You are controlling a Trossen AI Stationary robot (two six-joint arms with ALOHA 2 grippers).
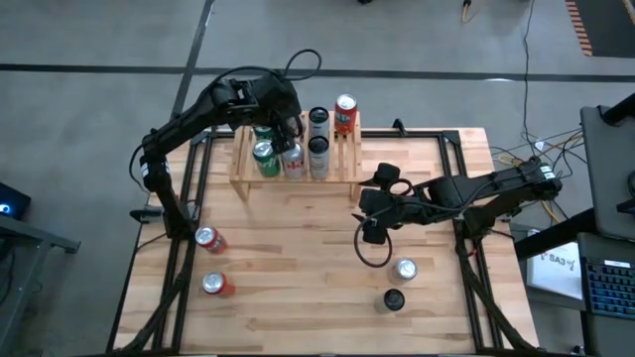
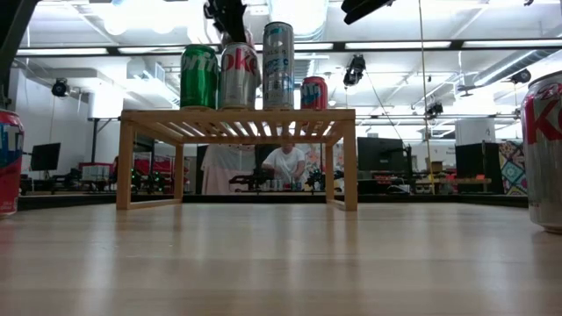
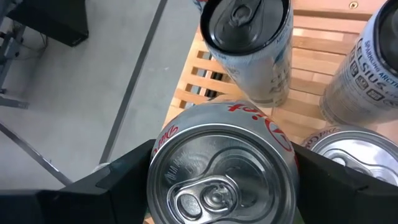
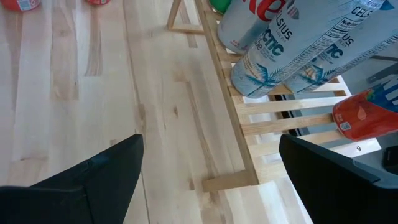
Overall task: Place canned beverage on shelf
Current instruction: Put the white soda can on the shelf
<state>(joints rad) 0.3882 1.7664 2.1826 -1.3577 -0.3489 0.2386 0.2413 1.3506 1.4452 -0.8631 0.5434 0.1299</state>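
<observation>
The shelf [image 1: 296,167] stands at the table's far middle. On its slats stand two green cans [image 2: 199,77], a silver Coke can [image 2: 238,76], two tall silver cans [image 1: 317,139] and a red can [image 2: 313,92]. My left gripper [image 3: 224,177] reaches over the shelf from the far left and is shut on another Coke can [image 3: 224,168]. My right gripper [image 1: 369,226] hovers open above the table, near the shelf's front right corner, with nothing between its fingers [image 4: 99,177]. My left gripper pinches that Coke can's upper side wall [image 3: 160,144] between its two fingers, one on each side just below the rim. The fingers slant down at it from the table's far left. The can is held in the air above the shelf's slats [image 2: 239,112].
Two red-and-silver cans [image 1: 209,239] [image 1: 216,285] stand on the table at the near left. A silver can [image 1: 405,269] and a dark-topped one [image 1: 394,299] stand at the near right. Bare planks lie between them, in front of the shelf.
</observation>
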